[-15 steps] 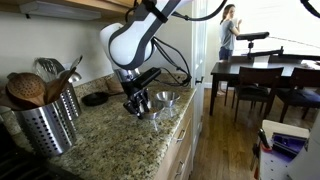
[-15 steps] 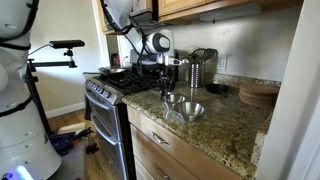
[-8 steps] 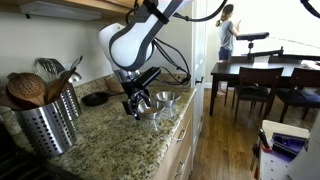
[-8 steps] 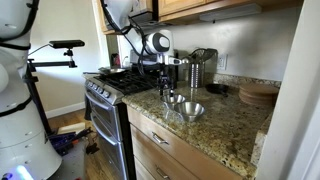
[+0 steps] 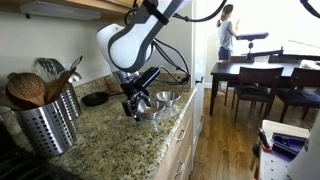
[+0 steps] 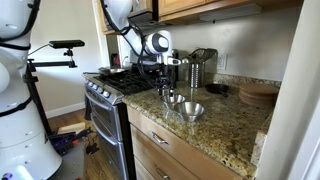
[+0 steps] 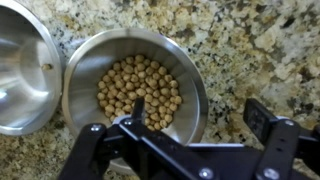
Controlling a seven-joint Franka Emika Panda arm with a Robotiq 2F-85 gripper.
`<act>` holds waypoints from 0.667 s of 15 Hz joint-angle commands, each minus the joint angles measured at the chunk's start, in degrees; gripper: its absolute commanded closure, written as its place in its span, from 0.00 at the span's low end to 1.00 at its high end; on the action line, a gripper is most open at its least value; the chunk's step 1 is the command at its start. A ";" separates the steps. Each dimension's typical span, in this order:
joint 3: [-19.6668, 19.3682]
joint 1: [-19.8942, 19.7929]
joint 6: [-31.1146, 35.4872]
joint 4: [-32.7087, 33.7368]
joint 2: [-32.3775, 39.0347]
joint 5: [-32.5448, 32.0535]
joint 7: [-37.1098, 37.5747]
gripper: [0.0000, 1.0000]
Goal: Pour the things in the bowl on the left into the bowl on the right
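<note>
In the wrist view a steel bowl [image 7: 135, 85] filled with chickpeas [image 7: 139, 92] sits in the middle, on the granite counter. A second steel bowl [image 7: 25, 70] lies to its left, with only one small piece in it. My gripper [image 7: 200, 115] is open and low over the filled bowl's near rim. One finger [image 7: 137, 108] stands over the chickpeas and the other finger [image 7: 262, 118] stands outside over the counter, so nothing is held. In both exterior views the gripper [image 5: 135, 105] [image 6: 166, 88] hangs at the two bowls [image 5: 165, 98] [image 6: 188, 110].
A perforated steel utensil holder [image 5: 45, 122] with wooden spoons stands near the camera. A dark frying pan [image 5: 96, 98] lies by the wall. The stove [image 6: 105, 90] borders the counter, with a metal canister [image 6: 203, 66] and a wooden board [image 6: 258, 93] behind. The counter edge [image 5: 180, 125] runs close beside the bowls.
The jaws have spread wider over the last second. The arm and both bowls have stayed about where they were.
</note>
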 commanded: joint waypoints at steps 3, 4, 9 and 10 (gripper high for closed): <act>-1.00 1.48 -1.91 1.28 1.57 -2.80 2.95 0.00; -1.05 1.56 -1.96 1.37 1.86 -3.06 3.19 0.00; -1.18 1.99 -2.06 1.48 2.60 -3.99 4.08 0.33; -1.19 2.06 -2.10 1.59 2.73 -4.04 4.18 0.40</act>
